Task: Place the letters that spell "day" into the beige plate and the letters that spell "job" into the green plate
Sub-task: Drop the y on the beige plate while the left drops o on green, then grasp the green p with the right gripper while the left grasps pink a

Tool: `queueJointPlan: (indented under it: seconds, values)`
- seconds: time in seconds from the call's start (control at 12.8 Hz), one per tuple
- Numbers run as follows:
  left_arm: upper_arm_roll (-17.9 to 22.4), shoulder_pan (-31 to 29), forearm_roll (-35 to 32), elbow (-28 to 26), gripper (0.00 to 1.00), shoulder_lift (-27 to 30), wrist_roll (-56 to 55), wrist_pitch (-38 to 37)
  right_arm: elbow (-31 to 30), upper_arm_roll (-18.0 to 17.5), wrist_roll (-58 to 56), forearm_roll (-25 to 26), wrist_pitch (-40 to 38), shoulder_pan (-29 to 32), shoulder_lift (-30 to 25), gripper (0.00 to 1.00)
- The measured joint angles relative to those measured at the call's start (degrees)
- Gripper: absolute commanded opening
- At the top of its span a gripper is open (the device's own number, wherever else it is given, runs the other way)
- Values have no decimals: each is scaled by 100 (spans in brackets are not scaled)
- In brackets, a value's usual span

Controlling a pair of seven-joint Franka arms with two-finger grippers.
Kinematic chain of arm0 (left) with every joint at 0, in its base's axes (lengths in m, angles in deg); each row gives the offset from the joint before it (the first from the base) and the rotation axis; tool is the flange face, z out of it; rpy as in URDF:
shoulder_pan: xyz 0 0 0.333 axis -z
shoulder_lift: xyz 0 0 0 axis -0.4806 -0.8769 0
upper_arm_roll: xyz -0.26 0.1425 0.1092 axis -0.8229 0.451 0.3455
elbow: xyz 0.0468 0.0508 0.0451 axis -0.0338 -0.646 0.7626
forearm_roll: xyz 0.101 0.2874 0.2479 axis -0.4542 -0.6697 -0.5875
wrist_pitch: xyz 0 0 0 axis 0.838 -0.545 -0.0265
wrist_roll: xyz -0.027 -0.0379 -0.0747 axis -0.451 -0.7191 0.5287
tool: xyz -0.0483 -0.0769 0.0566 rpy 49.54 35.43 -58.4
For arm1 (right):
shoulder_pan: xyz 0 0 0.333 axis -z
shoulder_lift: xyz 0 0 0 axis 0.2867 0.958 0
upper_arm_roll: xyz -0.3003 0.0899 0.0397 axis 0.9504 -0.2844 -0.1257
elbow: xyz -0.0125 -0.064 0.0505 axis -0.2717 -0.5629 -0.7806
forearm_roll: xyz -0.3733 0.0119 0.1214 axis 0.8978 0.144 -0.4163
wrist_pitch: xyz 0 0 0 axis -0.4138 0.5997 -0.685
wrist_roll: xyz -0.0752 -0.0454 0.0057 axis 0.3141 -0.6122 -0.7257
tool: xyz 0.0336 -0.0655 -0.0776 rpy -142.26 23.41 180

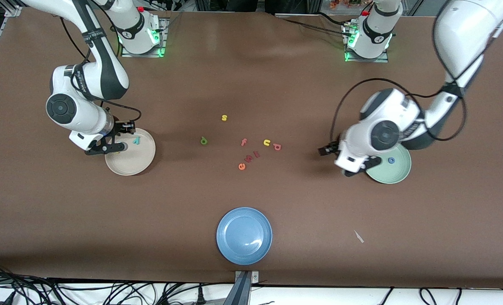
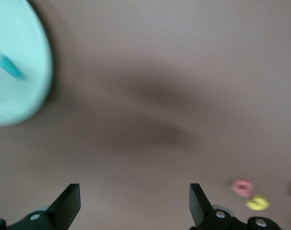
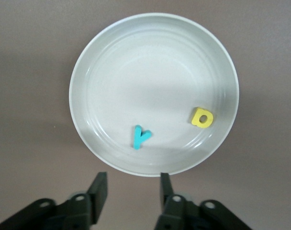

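- The beige plate (image 1: 143,163) sits toward the right arm's end of the table, and two of the "day" letters lie loose in it: the teal "y" (image 3: 140,136) and the yellow "a" (image 3: 202,117), apart from each other and both flat on the plate's floor.
- In the right wrist view the "y" lies with its long stem running roughly toward the gripper and its fork spreading to one side; the "a" is squat, with no long axis to speak of.
- The green "d" (image 1: 204,140) lies out on the bare table near the middle.
- The green plate (image 1: 397,171) is at the left arm's end; the blue "o" (image 1: 391,160) lies in it. The left wrist view shows a teal piece (image 2: 10,67) in it too, smeared, so I cannot tell its shape or heading.
- The orange-red "b" (image 1: 277,146) lies on the table among the loose letters, just beside a yellow "u" (image 1: 267,142).
- The right gripper (image 3: 132,191) hangs over the beige plate's rim, fingers partly parted, gripping nothing.
- The left gripper (image 2: 135,203) hovers over bare table beside the green plate, fingers spread wide, holding nothing.
- Nearby lie a pink "f" (image 1: 243,142), a red-orange "e" (image 1: 241,167) and a yellow "s" (image 1: 224,117); a blue plate (image 1: 244,235) sits nearest the front camera.
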Motion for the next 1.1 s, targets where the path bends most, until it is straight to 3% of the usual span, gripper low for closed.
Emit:
queueJointPlan:
  seconds: [0.24,0.31,0.47,0.63,0.78,1.02,1.1]
  values:
    - [151,953,1,-30,100,-126,-1559,913,6,-65,139,-53,254,1,114,74]
    - [330,1240,1,-32,100,-161,-2155,1208,41,-244,446,-132,347,-2,198,80]
    - [855,1781,0,-38,100,-245,-3088,1686,151,-719,1455,-166,678,-175,424,81]
    - [1377,2274,0,-40,100,-349,-3639,2029,202,-951,2408,-167,948,-555,621,83]
    - [1623,2542,0,-40,94,-482,-3981,2181,236,-1053,3175,-166,1158,-855,741,84]
    - [1649,2632,0,-38,76,-586,-4146,2207,364,-1071,3999,-148,1517,-1303,975,83]
    - [1655,2676,0,-38,76,-599,-4166,2207,407,-1072,4139,-104,1637,-1413,1078,83]
